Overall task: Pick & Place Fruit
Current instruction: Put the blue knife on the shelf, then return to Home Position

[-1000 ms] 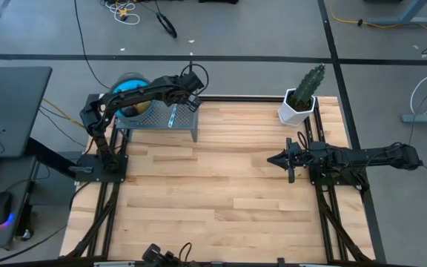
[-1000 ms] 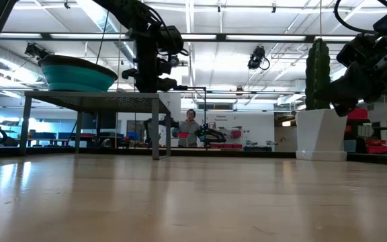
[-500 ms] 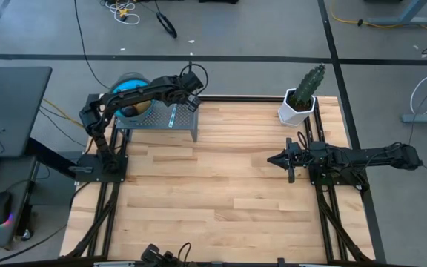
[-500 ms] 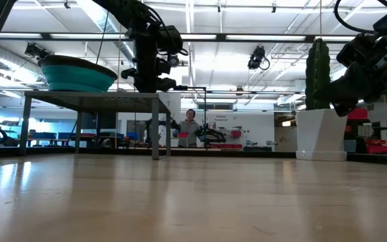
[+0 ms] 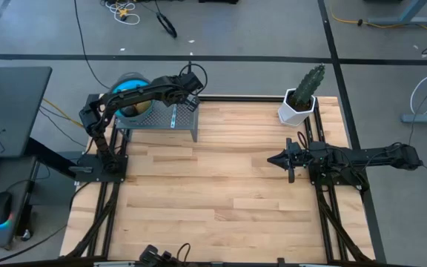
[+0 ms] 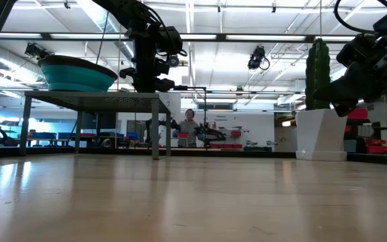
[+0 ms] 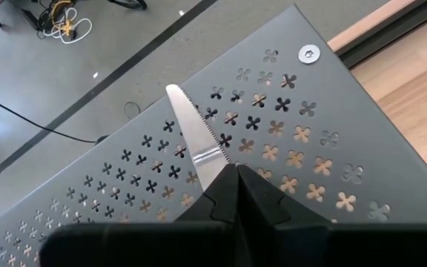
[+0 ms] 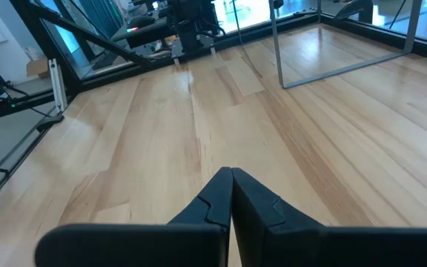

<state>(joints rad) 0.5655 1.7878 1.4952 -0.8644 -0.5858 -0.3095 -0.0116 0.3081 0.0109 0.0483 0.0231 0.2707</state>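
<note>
A teal bowl point(image 5: 130, 80) point(image 6: 76, 74) stands on a grey perforated stand point(image 5: 154, 121) at the table's far left corner. A yellowish fruit point(image 5: 133, 110) shows in the bowl, partly under my left arm; the other fruits are hidden. My left gripper point(image 7: 236, 172) point(image 5: 189, 104) is shut and points down just above the stand top point(image 7: 295, 126). A white serrated knife-like stick point(image 7: 195, 130) point(image 5: 173, 116) lies flat on the stand, running out from behind the fingertips. My right gripper point(image 8: 232, 176) point(image 5: 282, 159) is shut and hovers above the bare wood at the table's right. My left gripper hides the handle end of the knife-like stick behind its shut fingertips point(image 7: 254, 193). I cannot tell whether they touch it. The blade point(image 7: 187, 111) lies flat on the stand top.
A green cactus in a white pot point(image 5: 301, 96) point(image 6: 319, 114) stands at the table's far right corner, close behind my right arm. The stand's legs point(image 6: 156, 128) rest on the wooden table point(image 5: 221, 193). A person shows far off in the room point(image 6: 191, 128).
</note>
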